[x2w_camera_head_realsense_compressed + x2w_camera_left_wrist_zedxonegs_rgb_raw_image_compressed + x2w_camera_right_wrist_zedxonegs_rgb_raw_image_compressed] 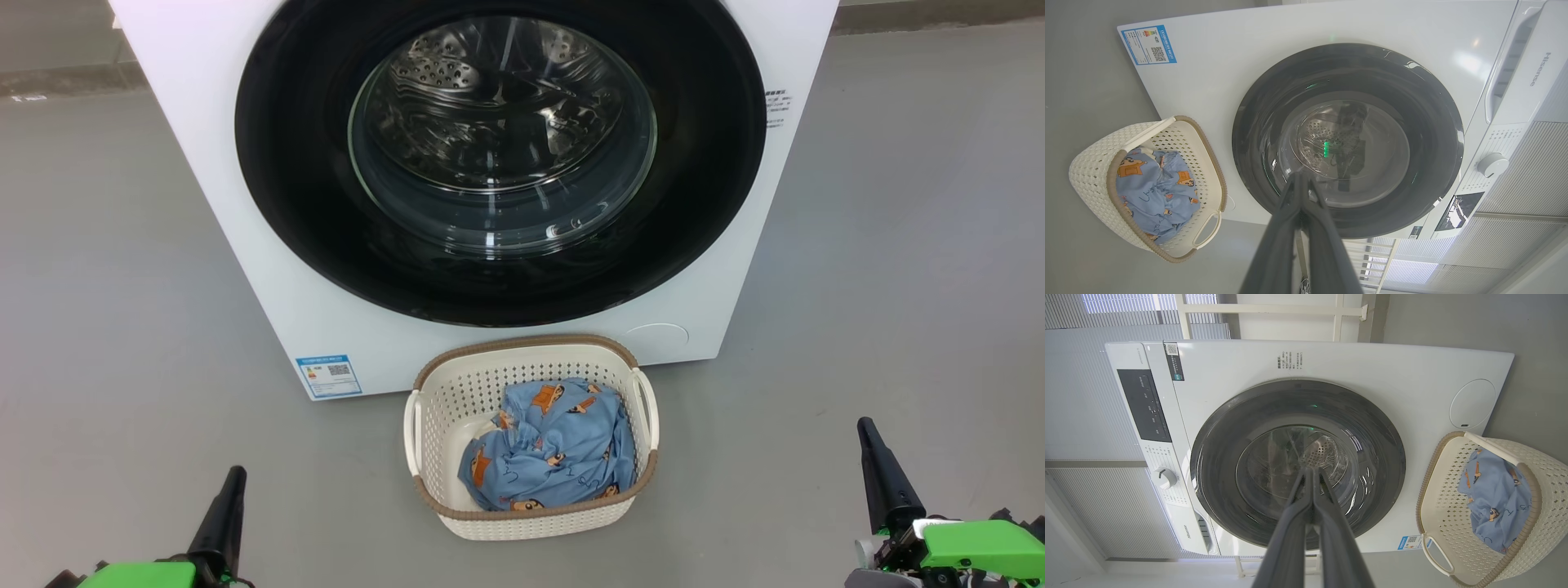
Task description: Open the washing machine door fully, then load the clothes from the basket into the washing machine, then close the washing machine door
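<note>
Though head cam shows lone fingers (222,514), wrist cams show L+R jaws clenched.

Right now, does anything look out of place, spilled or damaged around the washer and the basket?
Nothing stands out. The washer door is shut, the basket stands upright on the floor in front of the washer, and the clothes lie inside it.

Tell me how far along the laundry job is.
Nothing looks done yet. The door is shut on the washer, and the clothes lie in the basket before it. Nothing is in hand: the left gripper and right gripper are shut, empty, clear of the door. Left: open the door, load the clothes, close it.
</note>
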Tool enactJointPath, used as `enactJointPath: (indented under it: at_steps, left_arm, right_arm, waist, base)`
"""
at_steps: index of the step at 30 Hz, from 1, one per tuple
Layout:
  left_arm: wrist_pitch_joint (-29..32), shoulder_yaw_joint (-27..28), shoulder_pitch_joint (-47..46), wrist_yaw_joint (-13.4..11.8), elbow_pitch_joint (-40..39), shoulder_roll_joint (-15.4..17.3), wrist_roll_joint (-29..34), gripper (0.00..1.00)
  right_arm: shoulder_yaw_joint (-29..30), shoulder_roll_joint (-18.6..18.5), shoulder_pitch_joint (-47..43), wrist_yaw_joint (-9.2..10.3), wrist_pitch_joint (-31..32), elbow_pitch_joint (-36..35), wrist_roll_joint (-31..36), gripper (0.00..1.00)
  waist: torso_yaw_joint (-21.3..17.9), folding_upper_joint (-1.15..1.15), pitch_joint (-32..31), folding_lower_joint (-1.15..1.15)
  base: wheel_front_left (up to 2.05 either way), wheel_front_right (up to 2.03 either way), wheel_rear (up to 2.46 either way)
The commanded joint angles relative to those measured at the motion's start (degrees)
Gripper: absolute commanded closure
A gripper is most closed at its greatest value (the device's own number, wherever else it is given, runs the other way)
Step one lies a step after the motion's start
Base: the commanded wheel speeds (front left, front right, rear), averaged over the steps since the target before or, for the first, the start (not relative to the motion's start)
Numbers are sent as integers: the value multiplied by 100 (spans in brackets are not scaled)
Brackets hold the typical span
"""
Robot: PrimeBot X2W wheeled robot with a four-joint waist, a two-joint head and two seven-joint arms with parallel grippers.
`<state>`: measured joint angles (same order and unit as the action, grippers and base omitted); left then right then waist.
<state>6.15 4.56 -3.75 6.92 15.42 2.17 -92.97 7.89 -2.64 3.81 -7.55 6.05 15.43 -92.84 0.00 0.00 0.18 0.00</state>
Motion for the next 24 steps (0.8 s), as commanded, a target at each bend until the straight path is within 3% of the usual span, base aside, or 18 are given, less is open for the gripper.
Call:
enactJointPath:
  at_steps: [1,5,6,16,24]
  left_arm:
    - [35,196,-244,57,-139,71,81,100]
    - [35,196,-244,57,-139,71,81,100]
    - [0,0,0,0,0,0,0,0]
    - [-111,-61,146,-7,185,-78,32,0]
    - [-246,-83,158,-3,139,-68,109,0]
  right_arm:
    - [-138,-23,237,6,44,-141,67,100]
    - [-138,-23,237,6,44,-141,67,100]
    - [0,0,0,0,0,0,0,0]
    - [-61,46,-137,0,-102,192,15,0]
    - [-158,31,-141,1,-239,132,90,0]
  waist:
    - [0,0,0,0]
    - [0,0,0,0]
    - [0,0,0,0]
    - [1,0,-6,13]
    - [5,0,8,0]
  base:
    - [0,0,0]
    - [0,0,0]
    - [0,0,0]
    - [0,0,0]
    - [0,0,0]
